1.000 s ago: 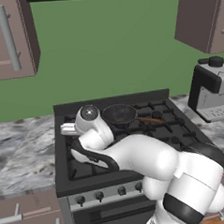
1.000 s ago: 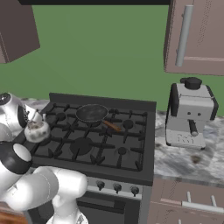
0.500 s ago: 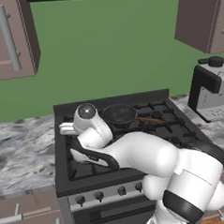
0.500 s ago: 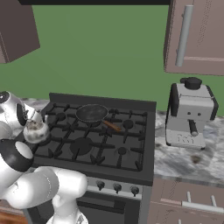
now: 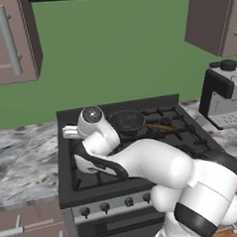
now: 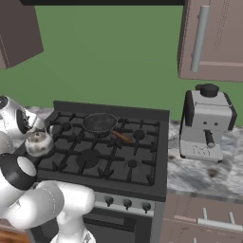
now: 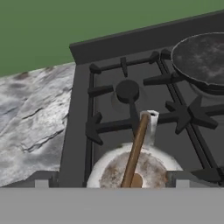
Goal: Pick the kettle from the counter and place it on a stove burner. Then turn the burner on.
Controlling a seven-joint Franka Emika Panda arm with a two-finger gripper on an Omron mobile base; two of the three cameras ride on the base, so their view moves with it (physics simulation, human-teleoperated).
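Black gas stove (image 6: 142, 156): matte top, cast-iron grates, knob row on the front. Marbled grey-white counter (image 7: 30, 118) adjoining. Round dark frying pan (image 6: 99, 122), wooden handle, rear burner. Kettle (image 7: 133, 168): squat, rounded, silvery-white, brownish arched handle, seated on the front-left grate. Gripper (image 7: 109, 179): fingertips spread wide either side of the kettle, clear of it.

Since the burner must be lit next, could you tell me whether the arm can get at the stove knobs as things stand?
Probably yes: the knobs sit bare on the stove's front panel with nothing before them, though the claw hangs over the kettle and must swing down.
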